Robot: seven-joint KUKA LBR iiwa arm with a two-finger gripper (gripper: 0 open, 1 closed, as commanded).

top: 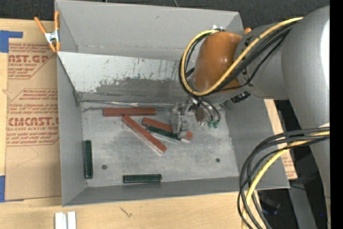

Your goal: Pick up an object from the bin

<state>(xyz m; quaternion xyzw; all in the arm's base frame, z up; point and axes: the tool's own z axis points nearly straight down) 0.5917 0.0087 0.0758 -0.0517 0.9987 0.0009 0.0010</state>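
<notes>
Standing by the grey bin (69,78), I begin with what lies farthest to the left of the pincer (184,127). That is a far green bar (87,158), dark, lying along the left wall, well apart from the pincer and lower in the view. Next, below and to the left of the pincer, a second green bar (142,178) lies flat along the near wall, also well away.

Closer in, left of the pincer and a little above its tip, a flat red-brown bar (129,111) lies level on the bin floor. Just under it a long red-brown bar (144,135) runs on a slant, and its lower end is near the pincer's lower left. A short red-brown piece (151,122) sits just to the pincer's left, beside the upper end of a slanted green stick (163,131). This dark stick runs down and to the right until its right end passes under the pincer's tip. A reddish stub (186,137) lies at that end, touching it or very nearly so.

The pincer is down low at this spot, over the stick's right end and the stub. I cannot tell whether it is open or closed, or whether it grips either of them.

Up and to the right of the pincer sits the orange cover (214,61), ringed by yellow and black cables (185,64). Beyond it is the broad grey arm (305,61).
</notes>
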